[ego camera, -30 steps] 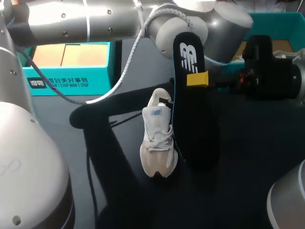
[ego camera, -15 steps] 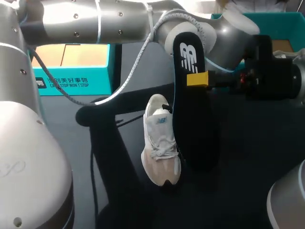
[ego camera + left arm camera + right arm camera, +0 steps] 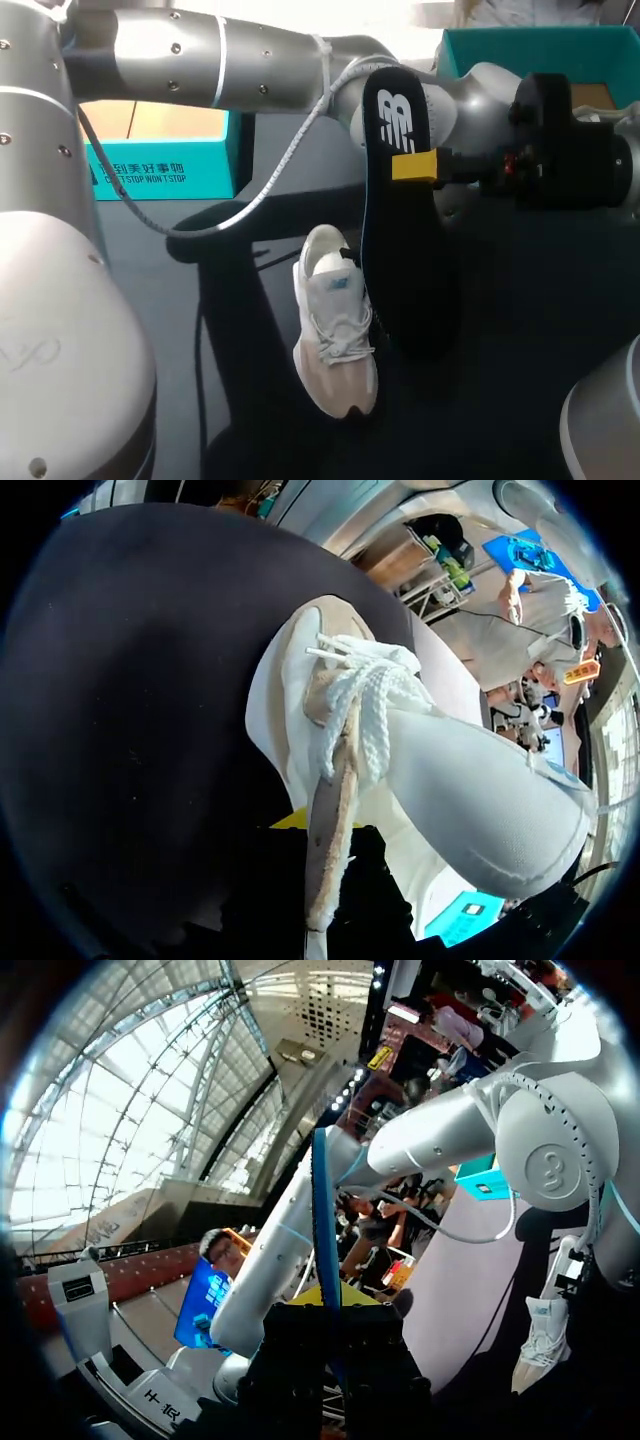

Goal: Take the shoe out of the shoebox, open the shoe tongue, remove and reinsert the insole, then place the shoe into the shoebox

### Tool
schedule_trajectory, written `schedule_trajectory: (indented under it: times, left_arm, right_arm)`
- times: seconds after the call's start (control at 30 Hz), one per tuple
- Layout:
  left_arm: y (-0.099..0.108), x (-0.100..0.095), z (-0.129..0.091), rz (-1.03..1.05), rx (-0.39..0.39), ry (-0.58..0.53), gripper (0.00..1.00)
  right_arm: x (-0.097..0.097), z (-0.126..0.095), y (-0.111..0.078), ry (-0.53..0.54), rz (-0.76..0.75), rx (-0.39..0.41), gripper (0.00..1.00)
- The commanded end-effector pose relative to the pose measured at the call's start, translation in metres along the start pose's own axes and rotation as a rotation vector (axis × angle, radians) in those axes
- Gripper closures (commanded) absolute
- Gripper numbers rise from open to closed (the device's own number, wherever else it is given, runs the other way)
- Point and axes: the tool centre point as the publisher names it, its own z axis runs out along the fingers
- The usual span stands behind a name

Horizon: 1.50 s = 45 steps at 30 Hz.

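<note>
The shoe [image 3: 335, 320] is being shown in the lower middle of the head view, toe toward the bottom edge, over the dark surface [image 3: 520, 330]. Just right of it, the black insole [image 3: 400, 230] is being held upright, clamped edge-on by the right tool [image 3: 330, 1310]. The left tool [image 3: 320, 845] is being crowded by the shoe's heel; whether it is clamped cannot be told.

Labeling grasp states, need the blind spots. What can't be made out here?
Left gripper: head view, hidden behind the insole; left wrist view, the shoe covers most of it. Grip unclear.
Left teal box: head view, left arm crosses it; inside mostly hidden.
Right teal box: cut off by the edge, right arm in front.
Insole's lower end: head view, dark on dark table.
</note>
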Motion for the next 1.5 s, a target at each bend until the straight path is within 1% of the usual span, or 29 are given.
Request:
schedule_trajectory:
  times: [0.03, 0.07, 0.1, 0.13, 0.3, 0.5, 0.7, 0.87, 0.97, 1.07, 1.13, 1.17, 1.3, 1.33, 1.37, 1.4, 1.5]
  left_arm:
    - [0.003, -0.005, 0.002, 0.004, 0.021, 0.019, 1.00]
    - [0.003, -0.005, 0.003, 0.014, 0.028, 0.019, 0.81]
    - [0.003, -0.003, 0.002, 0.018, 0.034, 0.020, 0.48]
    - [0.004, -0.002, 0.001, 0.024, 0.033, 0.016, 0.00]
    - [0.004, 0.009, -0.011, 0.040, 0.038, -0.031, 0.00]
    - [0.010, 0.027, -0.041, 0.033, 0.015, -0.137, 0.00]
    - [0.031, 0.044, -0.076, -0.002, -0.011, -0.273, 0.00]
    - [0.055, 0.067, -0.105, -0.009, -0.013, -0.410, 0.00]
    - [0.064, 0.082, -0.123, 0.001, -0.028, -0.489, 0.00]
    - [0.065, 0.093, -0.135, 0.024, -0.053, -0.545, 0.00]
    - [0.062, 0.100, -0.145, 0.051, -0.072, -0.585, 0.00]
    - [0.059, 0.105, -0.152, 0.064, -0.098, -0.613, 0.00]
    - [0.055, 0.121, -0.163, 0.094, -0.132, -0.712, 0.00]
    - [0.055, 0.122, -0.164, 0.094, -0.136, -0.734, 0.00]
    - [0.055, 0.125, -0.165, 0.094, -0.149, -0.751, 0.00]
    - [0.055, 0.128, -0.166, 0.093, -0.146, -0.766, 0.00]
    - [0.057, 0.146, -0.172, 0.106, -0.147, -0.827, 0.00]
  right_arm:
    - [0.009, 0.011, -0.003, -0.013, 0.000, -0.040, 1.00]
    - [0.009, 0.011, -0.003, -0.013, 0.000, -0.040, 1.00]
    - [0.009, 0.011, -0.003, -0.013, 0.000, -0.040, 1.00]
    - [0.009, 0.011, -0.003, -0.013, 0.000, -0.040, 1.00]
    - [0.009, 0.011, -0.003, -0.013, 0.000, -0.040, 1.00]
    - [0.009, 0.011, -0.003, -0.013, 0.000, -0.040, 1.00]
    - [0.009, 0.011, -0.003, -0.013, 0.000, -0.040, 1.00]
    - [0.009, 0.011, -0.003, -0.013, 0.000, -0.040, 1.00]
    - [0.009, 0.011, -0.003, -0.013, 0.000, -0.040, 1.00]
    - [0.009, 0.011, -0.003, -0.013, 0.000, -0.040, 1.00]
    - [0.009, 0.011, -0.003, -0.013, 0.000, -0.040, 1.00]
    - [0.009, 0.011, -0.003, -0.013, 0.000, -0.040, 1.00]
    - [0.009, 0.011, -0.003, -0.013, 0.000, -0.040, 1.00]
    - [0.003, 0.008, 0.001, -0.002, -0.010, -0.088, 1.00]
    - [-0.001, 0.003, 0.007, 0.009, -0.011, -0.111, 1.00]
    - [-0.003, 0.001, 0.009, 0.009, -0.005, -0.114, 1.00]
    - [-0.022, -0.010, 0.022, 0.005, 0.014, -0.147, 1.00]
